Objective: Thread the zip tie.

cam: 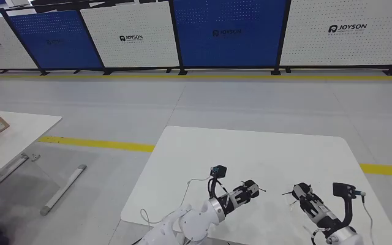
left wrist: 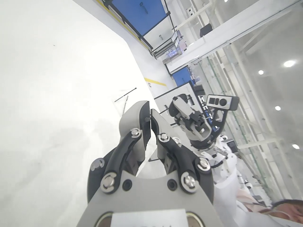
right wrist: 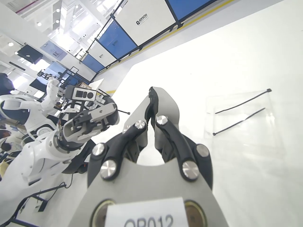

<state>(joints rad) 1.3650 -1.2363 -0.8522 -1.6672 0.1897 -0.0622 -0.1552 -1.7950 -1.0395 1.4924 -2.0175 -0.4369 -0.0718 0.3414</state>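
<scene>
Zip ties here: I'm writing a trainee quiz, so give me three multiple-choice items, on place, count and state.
1. Where do the loose zip ties lie? A on a clear tray, B on the floor, C in a box.
2. How many lie there? A one, B two, C five.
3. The fingers of the left gripper are: A wide open, B shut on a zip tie, C around a cup.
Key: 1A, the tray's rim frames them; 2B, two black strips show side by side; 3B, the tie's head sticks out of the closed fingers.
</scene>
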